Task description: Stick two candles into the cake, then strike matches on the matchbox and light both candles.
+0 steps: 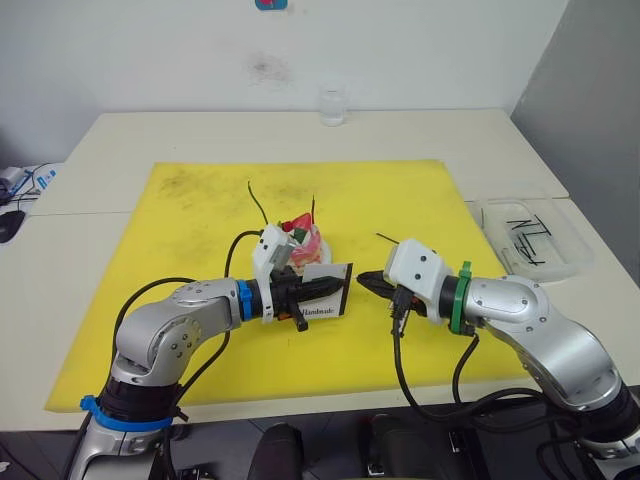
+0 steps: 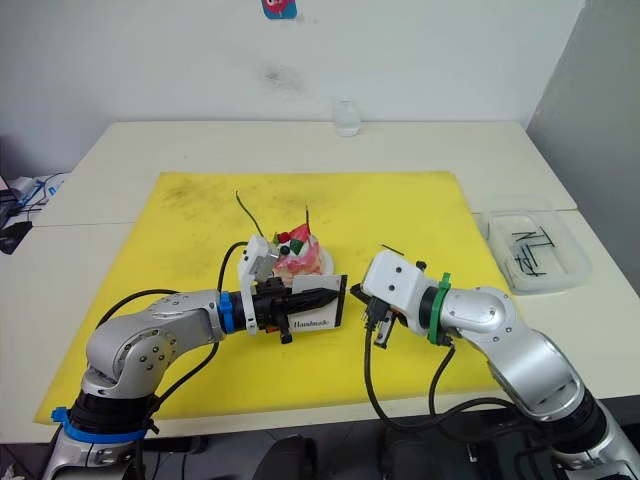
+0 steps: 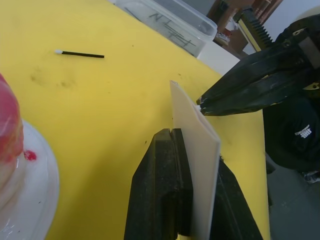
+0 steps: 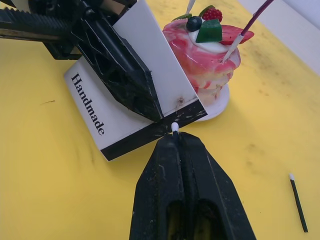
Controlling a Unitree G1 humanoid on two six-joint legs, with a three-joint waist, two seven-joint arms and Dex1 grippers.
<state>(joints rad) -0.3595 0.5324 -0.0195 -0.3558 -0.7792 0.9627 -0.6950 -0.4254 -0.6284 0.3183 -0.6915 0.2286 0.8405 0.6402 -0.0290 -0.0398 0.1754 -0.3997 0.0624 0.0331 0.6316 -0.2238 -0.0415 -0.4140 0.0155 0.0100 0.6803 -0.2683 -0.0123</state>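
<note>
Matchbox [image 1: 325, 296] held upright in the air above the yellow mat [image 1: 180, 200], clamped in the left gripper [image 1: 322, 287], whose black fingers are closed flat on its two faces. In the left eye view the box stands just ahead of the right gripper [image 1: 372, 283], which reaches in from the opposite side; the two claws point tip to tip with almost no gap. The cake [image 1: 305, 245] sits just behind the box, both candles [image 1: 258, 202] already standing in it, unlit.

Right eye view: the same meeting of the tips, the right claw pinched shut, the box's lettered face turned toward the robot. A spare match [image 2: 391, 249] lies on the mat just beyond the right wrist, and more sticks rest in a clear tray [image 2: 530, 250] well off to that arm's outer side.

Left wrist view: the box rises edge-on between the left claw's fingers, and the other claw's tips arrive at its far upper edge, a white match head just touching the card.

Right wrist view: the held match [image 4: 174, 128] pokes its white head out between the closed fingers, its long axis pointing straight at the box. The head rests on the black strip [image 4: 150, 134], which runs crosswise directly in front of the claw. The strike looks to depend on dragging the head sideways along that strip rather than pushing into it, while the left claw keeps the box steady.
</note>
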